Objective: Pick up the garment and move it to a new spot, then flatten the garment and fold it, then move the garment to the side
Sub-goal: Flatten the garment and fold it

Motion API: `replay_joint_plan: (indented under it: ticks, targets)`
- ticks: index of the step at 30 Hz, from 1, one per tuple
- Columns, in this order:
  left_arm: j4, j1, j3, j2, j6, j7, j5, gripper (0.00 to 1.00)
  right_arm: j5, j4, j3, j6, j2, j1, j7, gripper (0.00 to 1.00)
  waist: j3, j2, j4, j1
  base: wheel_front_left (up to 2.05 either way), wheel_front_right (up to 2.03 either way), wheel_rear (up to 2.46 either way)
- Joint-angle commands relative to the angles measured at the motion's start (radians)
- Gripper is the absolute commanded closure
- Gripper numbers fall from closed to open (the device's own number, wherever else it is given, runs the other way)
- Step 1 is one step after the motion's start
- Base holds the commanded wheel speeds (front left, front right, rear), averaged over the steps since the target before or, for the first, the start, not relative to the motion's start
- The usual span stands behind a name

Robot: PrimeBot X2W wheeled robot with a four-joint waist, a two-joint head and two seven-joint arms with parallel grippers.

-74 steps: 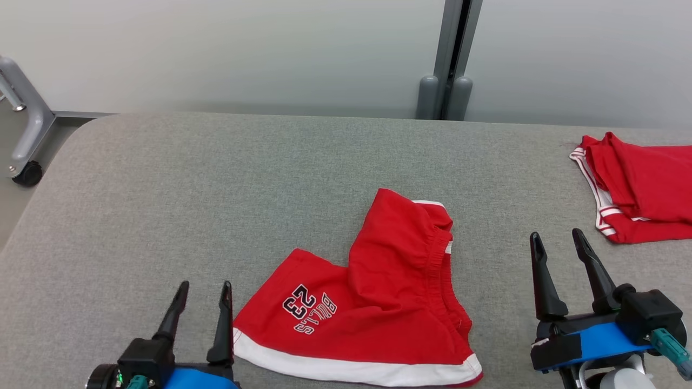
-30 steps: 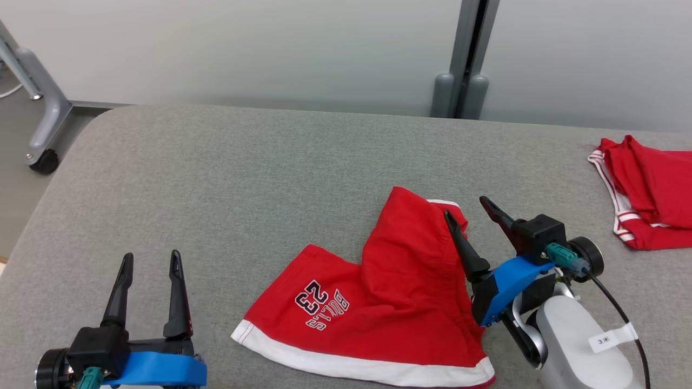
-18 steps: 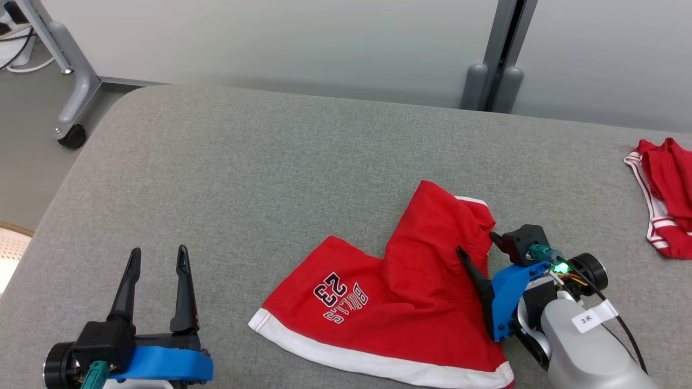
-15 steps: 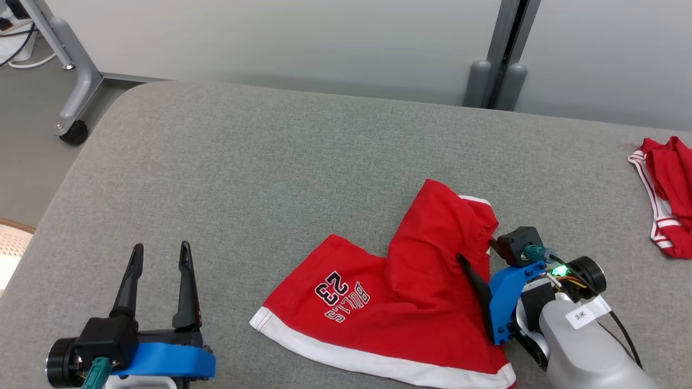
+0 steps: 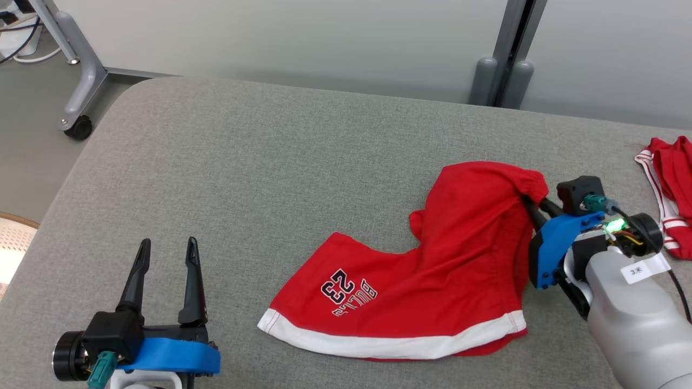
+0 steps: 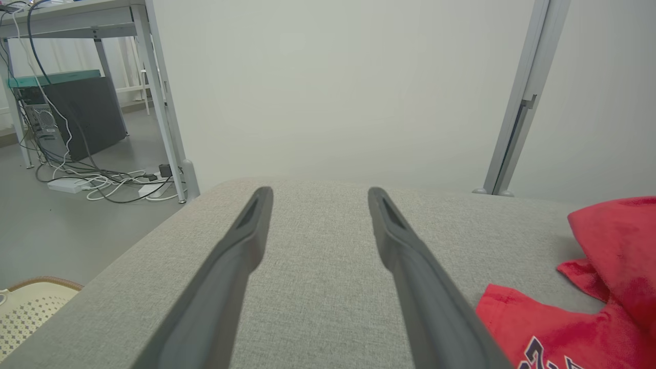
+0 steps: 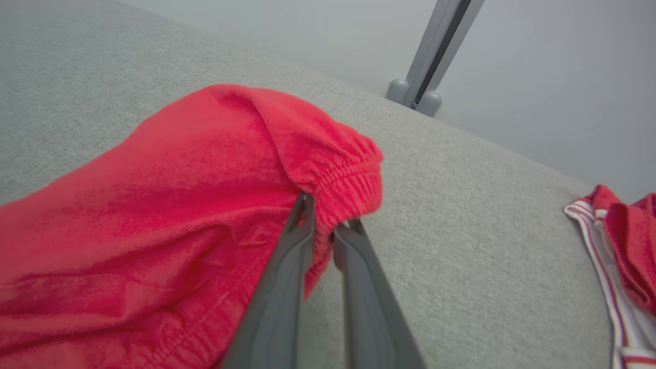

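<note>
— Two grippers to log, left to right. Left gripper [image 5: 167, 241]?
— Lower left, over the grey padded table [image 5: 259, 151]. Fingers spread wide, nothing between them. Red shorts [image 5: 432, 281] lie just to its right, not touching.
— Shorts position?
— Right of the table's centre. The white-banded hem is toward the near edge, and the "BULLS 23" print [image 5: 348, 292] reads upside down from the head camera. The hem end rests on the padding. The elastic waistband [image 7: 343, 169] is bunched and raised at the far right.
— Right gripper [image 7: 328, 218]?
— Fingers pinched together on that waistband, with the fabric folding over both tips.
— Anything further right?
— Second red garment [image 5: 667, 183] with white stripes, at the table's right edge, apart from the shorts.
</note>
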Motion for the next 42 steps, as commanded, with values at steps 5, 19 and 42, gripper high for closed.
replay_joint_plan:
  ticks: [5,19,42]
  targets:
    - [0.006,-0.016,-0.001,-0.004,-0.007,-0.002,0.004,0.0,-0.011,0.071,-0.058,0.0,-0.032,-0.069,-0.051,1.0,-0.001,0.0,0.003,-0.0001,0.0,0.0,0.0]
    - [0.0,0.012,0.032,-0.007,-0.003,-0.002,0.022,0.0,0.004,-0.112,-0.173,0.0,-0.019,0.046,-0.094,0.0,-0.036,0.0,-0.073,-0.0001,0.0,0.0,0.0]
    - [0.002,0.061,0.063,-0.001,-0.007,-0.002,0.049,0.0,-0.105,-0.851,-0.403,0.0,0.142,0.597,-0.094,0.0,-0.091,0.0,-0.153,-0.0001,0.0,0.0,0.0]
